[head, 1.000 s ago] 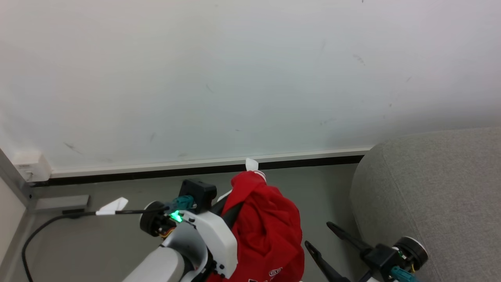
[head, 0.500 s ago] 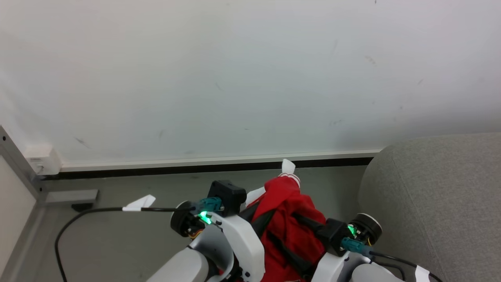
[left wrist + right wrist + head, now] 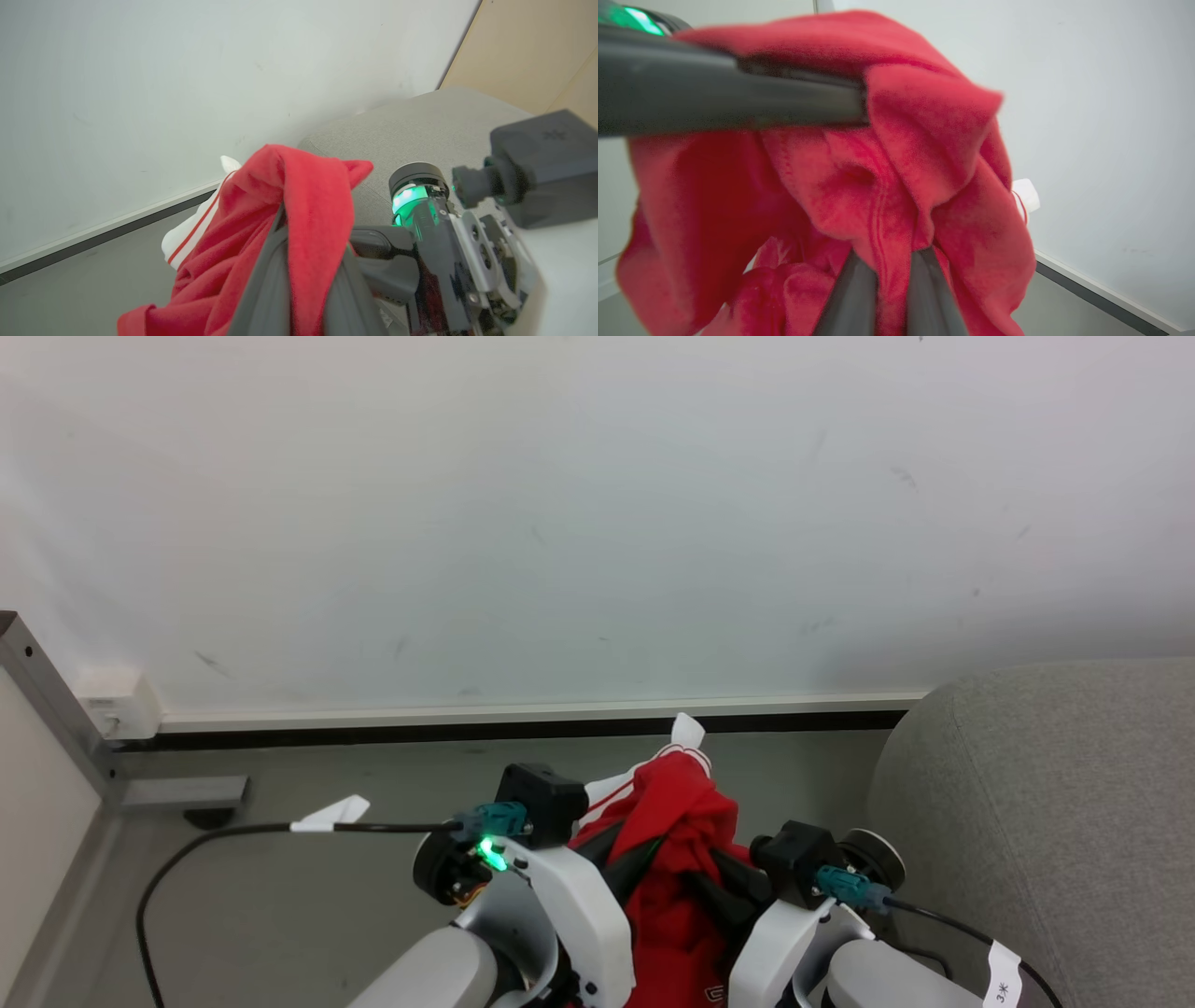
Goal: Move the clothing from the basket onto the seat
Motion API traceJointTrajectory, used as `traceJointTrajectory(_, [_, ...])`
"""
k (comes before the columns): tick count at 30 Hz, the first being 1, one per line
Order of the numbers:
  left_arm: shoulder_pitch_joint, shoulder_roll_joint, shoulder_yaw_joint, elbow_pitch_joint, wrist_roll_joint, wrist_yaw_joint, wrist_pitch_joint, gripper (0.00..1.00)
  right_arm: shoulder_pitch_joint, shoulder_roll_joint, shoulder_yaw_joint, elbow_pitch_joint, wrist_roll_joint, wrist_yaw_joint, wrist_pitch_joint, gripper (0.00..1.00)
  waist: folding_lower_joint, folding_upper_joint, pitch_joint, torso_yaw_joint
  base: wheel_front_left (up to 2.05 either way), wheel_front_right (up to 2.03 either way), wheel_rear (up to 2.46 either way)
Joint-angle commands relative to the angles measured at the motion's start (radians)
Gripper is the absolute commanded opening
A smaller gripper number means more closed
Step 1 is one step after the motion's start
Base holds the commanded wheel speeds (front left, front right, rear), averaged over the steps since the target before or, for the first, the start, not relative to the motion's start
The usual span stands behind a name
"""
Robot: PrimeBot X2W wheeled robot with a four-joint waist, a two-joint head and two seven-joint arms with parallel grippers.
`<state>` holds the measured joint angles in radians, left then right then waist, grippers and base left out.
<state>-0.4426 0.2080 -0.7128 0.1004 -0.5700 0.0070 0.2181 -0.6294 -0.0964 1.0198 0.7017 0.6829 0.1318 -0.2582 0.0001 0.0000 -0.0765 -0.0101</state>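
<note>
Well, on the left a black cable [image 3: 243,829] hangs from our left arm above the grey floor [image 3: 308,915]. Next comes our left gripper [image 3: 627,855], and its two fingers are pinched tight on a fold of the red shirt [image 3: 686,798]. The shirt hangs in the air between our two arms, bunched in a lump, over the floor and not on the sofa yet. Just to the right, our right gripper [image 3: 719,887] has its fingers close together too, with a strip of red cloth squeezed between them. Farthest right is the big grey sofa [image 3: 1046,784], near the shirt with a gap between. We think the job now is to carry the shirt to the right and lay it on the soft top. To do that well, we should hold on with both grippers. We should lift the hanging part clear of the round edge and move both arms together so the cloth is not pulled apart. We should let go only when the shirt rests well onto the sofa, so it cannot slide to the floor.
</note>
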Motion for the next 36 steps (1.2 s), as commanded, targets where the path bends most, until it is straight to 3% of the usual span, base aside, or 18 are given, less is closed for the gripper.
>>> traceJointTrajectory(1, [0.006,0.011,0.005,0.007,-0.002,0.004,-0.009,0.00,0.019,-0.010,-0.016,-0.017,-0.010,-0.002,-0.008,0.00,-0.0001,0.0000,0.001,-0.003,0.00,0.00,0.00])
traceJointTrajectory(11, [0.032,0.022,0.002,0.015,-0.003,0.017,-0.022,0.00,0.053,-0.033,-0.053,-0.070,-0.038,-0.002,-0.008,0.00,-0.0001,0.0000,0.005,-0.012,0.00,0.00,0.00])
traceJointTrajectory(15, [0.043,0.026,-0.003,0.020,-0.007,0.020,-0.023,0.05,0.062,-0.043,-0.055,-0.076,-0.036,-0.002,-0.008,0.00,-0.0001,0.0000,0.006,-0.013,0.00,0.00,0.00])
traceJointTrajectory(16, [0.044,0.028,-0.003,0.021,-0.007,0.021,-0.023,0.10,0.062,-0.046,-0.055,-0.078,-0.034,-0.002,-0.008,0.00,-0.0001,0.0000,0.006,-0.012,0.00,0.00,0.00])
traceJointTrajectory(21, [0.052,0.034,-0.006,0.026,-0.004,0.027,-0.028,1.00,0.075,-0.054,-0.057,-0.081,-0.025,-0.002,-0.008,0.00,-0.0001,0.0000,0.004,-0.011,0.00,0.00,0.00])
traceJointTrajectory(36, [0.059,0.050,-0.015,0.033,0.009,0.042,-0.036,1.00,0.089,-0.082,-0.081,-0.093,-0.016,-0.002,-0.008,0.00,-0.0001,0.0000,0.000,-0.010,0.00,0.00,0.00])
